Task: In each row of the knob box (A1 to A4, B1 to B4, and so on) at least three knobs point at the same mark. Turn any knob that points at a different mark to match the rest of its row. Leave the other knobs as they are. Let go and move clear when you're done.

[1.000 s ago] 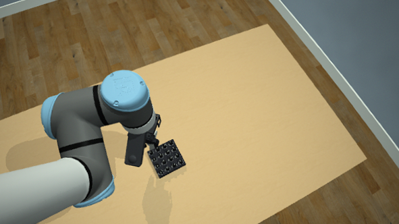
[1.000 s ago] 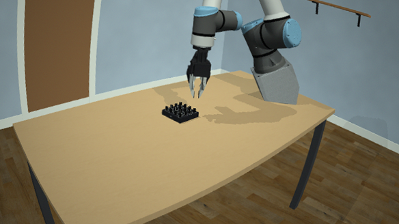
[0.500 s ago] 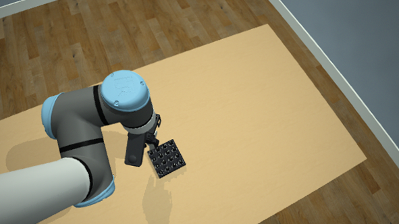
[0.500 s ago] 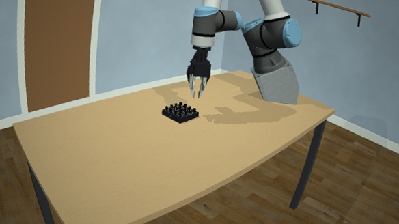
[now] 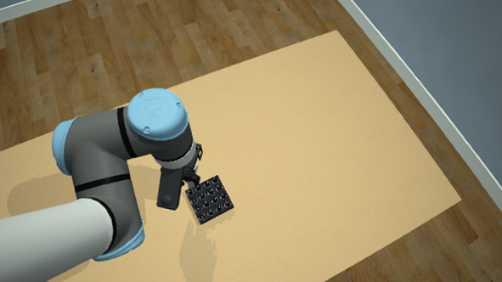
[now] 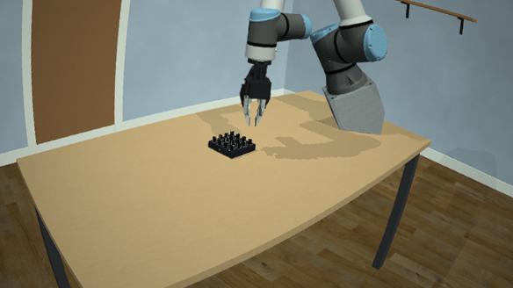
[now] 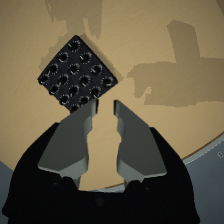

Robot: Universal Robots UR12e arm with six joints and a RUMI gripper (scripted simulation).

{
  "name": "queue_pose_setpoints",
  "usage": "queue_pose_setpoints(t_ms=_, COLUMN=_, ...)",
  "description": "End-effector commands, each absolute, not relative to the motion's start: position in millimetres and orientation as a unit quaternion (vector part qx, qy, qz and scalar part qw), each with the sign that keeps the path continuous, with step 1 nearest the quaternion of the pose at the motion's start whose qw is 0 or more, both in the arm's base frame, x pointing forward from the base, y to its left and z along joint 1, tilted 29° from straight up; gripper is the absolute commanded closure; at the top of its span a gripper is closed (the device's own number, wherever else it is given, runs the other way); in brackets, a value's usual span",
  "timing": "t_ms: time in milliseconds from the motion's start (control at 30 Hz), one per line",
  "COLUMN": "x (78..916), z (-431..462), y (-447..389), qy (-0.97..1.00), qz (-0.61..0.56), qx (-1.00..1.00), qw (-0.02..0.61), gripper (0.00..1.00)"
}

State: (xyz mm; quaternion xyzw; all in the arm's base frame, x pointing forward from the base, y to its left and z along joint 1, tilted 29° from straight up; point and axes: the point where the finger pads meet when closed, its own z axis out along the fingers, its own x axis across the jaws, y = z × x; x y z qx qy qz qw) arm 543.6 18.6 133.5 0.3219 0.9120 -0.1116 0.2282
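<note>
The black knob box (image 5: 210,199) (image 6: 241,152) (image 7: 74,80) lies flat on the table, with black knobs standing up in a square grid. White mark rings show around the knobs in the wrist view, but the letters and each pointer's direction are too small to tell. My gripper (image 6: 252,125) (image 7: 106,100) is open with a narrow gap and empty. It points down and hangs above the box's level, off to the arm-base side of it. In the wrist view the left fingertip overlaps the box's lower corner, and the knob there is partly hidden.
The wooden table (image 5: 340,133) (image 6: 165,205) carries the box and the grey arm base (image 6: 361,111). The arm's shadows fall on the table beside the box. Blue-grey walls stand beyond the table's far edges, and a small shelf (image 6: 433,9) hangs on one wall.
</note>
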Motion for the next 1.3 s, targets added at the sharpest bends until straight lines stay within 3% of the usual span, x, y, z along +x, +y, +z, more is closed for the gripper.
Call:
queue_pose_setpoints(t_ms=0, x=545.1, z=134.1, y=18.2, qy=0.912, qz=-0.111, qx=0.323, qw=0.229, gripper=0.89)
queue_pose_setpoints(t_ms=1267, x=553.5, z=107.6, y=7.1, qy=0.912, qz=-0.112, qx=0.323, qw=0.227, gripper=0.89)
